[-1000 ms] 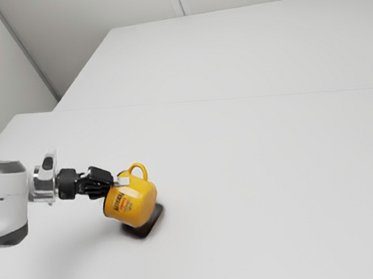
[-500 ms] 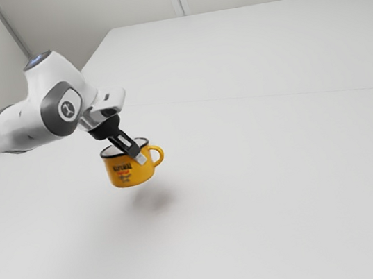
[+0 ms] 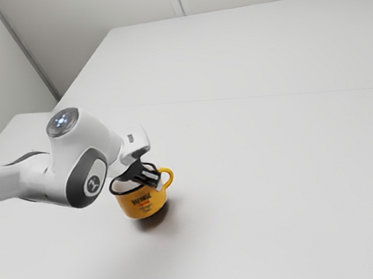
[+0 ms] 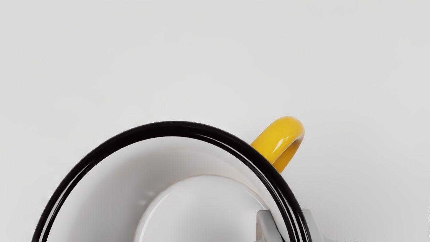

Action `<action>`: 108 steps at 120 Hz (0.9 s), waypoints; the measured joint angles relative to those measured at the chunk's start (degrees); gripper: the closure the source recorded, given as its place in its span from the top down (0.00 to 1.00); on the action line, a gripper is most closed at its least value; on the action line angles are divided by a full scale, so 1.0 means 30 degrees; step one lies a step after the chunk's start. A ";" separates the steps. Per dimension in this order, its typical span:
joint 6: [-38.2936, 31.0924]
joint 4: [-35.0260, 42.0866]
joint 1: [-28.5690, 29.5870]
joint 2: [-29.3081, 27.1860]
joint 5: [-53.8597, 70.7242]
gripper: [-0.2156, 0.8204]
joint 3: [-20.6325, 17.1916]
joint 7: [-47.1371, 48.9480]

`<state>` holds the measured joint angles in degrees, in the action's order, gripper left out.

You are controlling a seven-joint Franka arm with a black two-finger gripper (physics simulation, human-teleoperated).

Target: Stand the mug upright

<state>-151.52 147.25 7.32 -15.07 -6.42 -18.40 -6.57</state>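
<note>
- As the exterior view shows, there is one arm (image 3: 31,182) with one gripper (image 3: 153,181), one mug (image 3: 140,204) with a single handle (image 3: 169,178), and two pale surfaces: the table (image 3: 273,204) and a far panel (image 3: 250,46) beyond it.
- The gripper's two fingers (image 4: 268,223) stand a wall's thickness apart, pinching the mug's side near the handle, one inside and one outside.
- The mug lies directly under the gripper, its body reaching toward the exterior view's left from the pinched place and its handle pointing toward the exterior view's right.
- It is over the near part of the table, mouth up and leaning slightly, with a dark shadow beneath; whether its base touches the table, I cannot tell.
- The mug is the one container: yellow outside, with a black rim (image 4: 174,128) and a white inner bottom (image 4: 201,208), and one finger reaches into it.
</note>
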 joint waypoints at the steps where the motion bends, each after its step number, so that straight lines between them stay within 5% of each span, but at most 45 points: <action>1: -0.0047 0.0062 0.0000 -0.0006 -0.0004 0.05 -0.0016 0.0128; 52: -0.1074 0.0845 0.0010 0.0903 -0.0228 0.05 -0.0125 0.4961; 80: -0.1142 0.0817 -0.0014 0.1065 -0.0496 0.50 -0.0247 0.6157; 108: 0.0368 -0.0371 -0.0011 0.0555 -0.0544 0.69 -0.0038 0.6846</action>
<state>-150.42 146.14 7.28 -13.41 -8.05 -18.51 13.97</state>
